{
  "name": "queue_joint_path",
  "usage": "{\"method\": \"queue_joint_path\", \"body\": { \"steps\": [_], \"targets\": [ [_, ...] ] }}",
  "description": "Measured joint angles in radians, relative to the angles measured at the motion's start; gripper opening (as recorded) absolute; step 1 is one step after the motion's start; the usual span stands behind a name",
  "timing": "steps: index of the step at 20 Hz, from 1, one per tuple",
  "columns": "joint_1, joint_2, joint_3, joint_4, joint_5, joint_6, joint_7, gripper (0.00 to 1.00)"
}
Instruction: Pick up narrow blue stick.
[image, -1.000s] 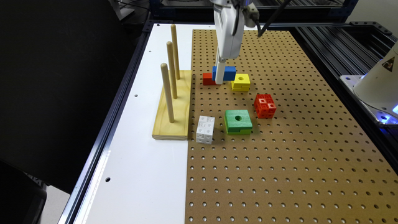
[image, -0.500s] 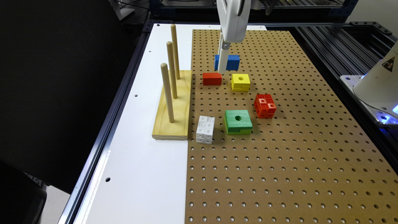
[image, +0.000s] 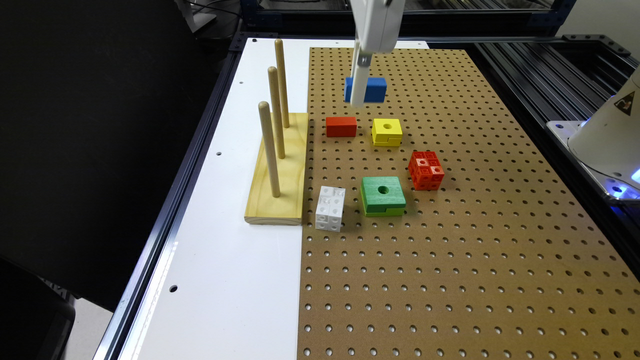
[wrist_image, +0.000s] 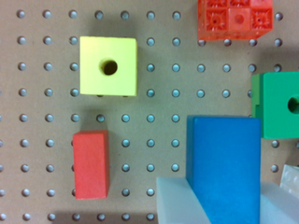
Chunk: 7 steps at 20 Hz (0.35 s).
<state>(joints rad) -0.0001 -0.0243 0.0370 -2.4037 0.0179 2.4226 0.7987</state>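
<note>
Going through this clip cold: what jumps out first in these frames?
First, the blue stick held in the white gripper, lifted clear above the far end of the brown pegboard. Below it lie a red block and a yellow block with a hole, side by side. Three tall wooden pegs stand on a base at the exterior view's left.

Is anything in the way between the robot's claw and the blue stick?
No, nothing visible is. The gripper already has the narrow blue stick between its fingers, lifted above the pegboard. The red block and yellow block lie below on the board, apart from it.
</note>
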Motion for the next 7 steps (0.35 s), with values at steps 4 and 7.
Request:
{"method": "queue_joint_path", "body": {
  "steps": [4, 7],
  "targets": [
    [0.000, -0.034, 0.000, 0.000, 0.0000, -0.025, 0.000, 0.00],
    [0.000, -0.063, 0.000, 0.000, 0.0000, -0.051, 0.000, 0.00]
  ]
}}
